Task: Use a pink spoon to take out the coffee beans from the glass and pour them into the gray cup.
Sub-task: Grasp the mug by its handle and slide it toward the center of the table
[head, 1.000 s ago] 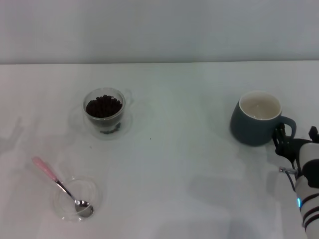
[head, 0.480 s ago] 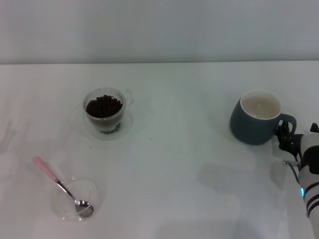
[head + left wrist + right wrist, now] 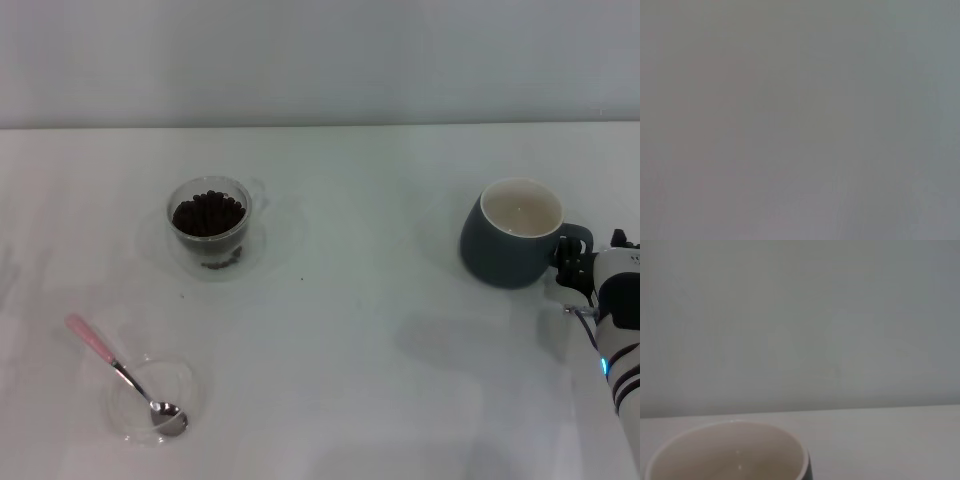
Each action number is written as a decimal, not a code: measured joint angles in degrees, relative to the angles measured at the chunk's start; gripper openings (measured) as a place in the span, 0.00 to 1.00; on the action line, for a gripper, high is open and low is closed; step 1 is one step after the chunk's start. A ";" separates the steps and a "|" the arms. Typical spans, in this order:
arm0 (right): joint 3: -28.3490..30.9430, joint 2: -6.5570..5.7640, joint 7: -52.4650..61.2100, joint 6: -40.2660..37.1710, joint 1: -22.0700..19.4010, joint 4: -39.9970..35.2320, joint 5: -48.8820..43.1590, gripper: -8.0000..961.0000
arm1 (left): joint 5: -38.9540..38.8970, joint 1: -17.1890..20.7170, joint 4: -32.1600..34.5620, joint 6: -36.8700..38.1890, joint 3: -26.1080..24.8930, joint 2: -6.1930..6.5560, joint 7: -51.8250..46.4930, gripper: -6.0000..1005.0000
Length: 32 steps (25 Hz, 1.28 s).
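Well to the left of the gray cup [image 3: 512, 236] and nearer the robot, the pink spoon [image 3: 121, 374] lies unmoved with its metal bowl in a flat clear dish [image 3: 152, 400] and its handle slanting out over the white table [image 3: 340, 340], while the glass [image 3: 209, 222] of coffee beans [image 3: 207, 212] stands beyond it, also left of the cup. The cup itself has hardly moved since a second ago, and the right gripper [image 3: 572, 268] has come up to the cup's handle on its right side, so the handle is mostly hidden. Whether its fingers grasp the handle cannot be told; the left gripper is out of sight.

gray cup [image 3: 730, 452] edge-cropped; left wrist view blank
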 joint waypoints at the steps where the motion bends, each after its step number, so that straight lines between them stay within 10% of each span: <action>1: 0.07 0.00 0.41 0.63 0.23 -0.50 0.00 0.67 | -0.14 0.06 0.02 0.00 0.00 -0.01 0.00 0.87; 11: -0.22 0.00 16.69 4.08 0.33 -7.66 -10.71 0.46 | -0.48 0.19 0.57 -0.12 0.00 -0.02 0.00 0.87; 14: -0.26 0.00 19.42 5.70 0.56 -9.65 -14.03 0.21 | -0.48 0.20 0.58 -0.12 0.00 -0.02 0.00 0.87; 32: -3.22 -0.07 21.81 6.12 -0.01 -10.47 -31.89 0.14 | -0.48 0.37 0.43 -0.10 0.00 -0.11 0.00 0.87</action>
